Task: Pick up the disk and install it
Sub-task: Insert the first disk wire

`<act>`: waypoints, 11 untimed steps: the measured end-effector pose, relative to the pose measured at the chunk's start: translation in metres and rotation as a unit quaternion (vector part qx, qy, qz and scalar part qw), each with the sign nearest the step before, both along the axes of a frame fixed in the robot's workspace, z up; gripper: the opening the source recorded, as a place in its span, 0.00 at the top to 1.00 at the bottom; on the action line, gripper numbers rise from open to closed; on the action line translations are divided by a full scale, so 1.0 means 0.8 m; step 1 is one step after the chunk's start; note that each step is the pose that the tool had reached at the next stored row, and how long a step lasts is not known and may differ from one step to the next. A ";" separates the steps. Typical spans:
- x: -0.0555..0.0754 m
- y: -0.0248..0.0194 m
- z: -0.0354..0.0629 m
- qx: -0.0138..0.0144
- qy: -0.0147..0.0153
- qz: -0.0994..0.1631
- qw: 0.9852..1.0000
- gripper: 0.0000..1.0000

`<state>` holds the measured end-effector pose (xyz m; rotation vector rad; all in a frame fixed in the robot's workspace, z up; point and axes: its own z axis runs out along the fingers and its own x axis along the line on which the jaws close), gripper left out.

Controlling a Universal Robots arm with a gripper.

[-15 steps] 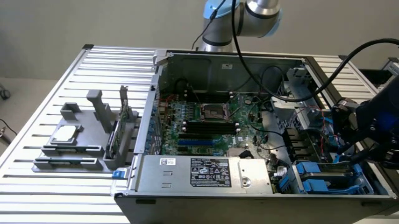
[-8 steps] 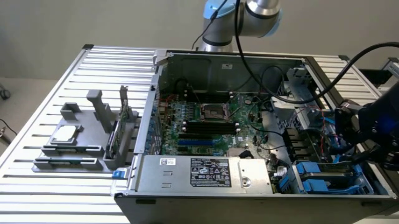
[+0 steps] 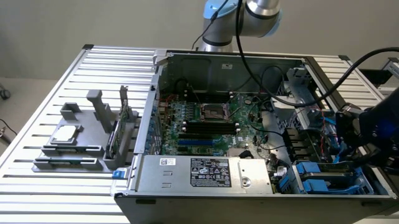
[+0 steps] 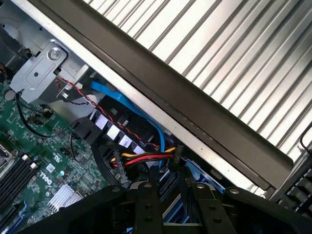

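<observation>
Stiffness and weight are expected of the disk point(image 3: 325, 171), seen at the drive bay point(image 3: 350, 189) of the PC case point(image 3: 145, 116), best gripped by its blue carrier edges; whether the hand point(image 4: 178, 207) just above pinches it cannot be told.

White "DELL" print on green motherboard point(image 4: 48, 170), letters rotated. Power supply label point(image 3: 212, 171): black and white, rows of certification marks and fine print, too small to read. Small white sticker point(image 3: 167, 161) next to it unreadable. Pale sticker point(image 3: 225, 66) on case back wall, also unreadable
</observation>
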<state>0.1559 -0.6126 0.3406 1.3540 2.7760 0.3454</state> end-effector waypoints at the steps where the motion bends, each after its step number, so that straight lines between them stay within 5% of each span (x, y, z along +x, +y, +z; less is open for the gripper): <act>1: 0.000 -0.0005 -0.001 0.000 0.000 -0.002 1.000 0.69; 11: 0.002 -0.0011 -0.007 0.014 0.000 -0.020 1.000 0.69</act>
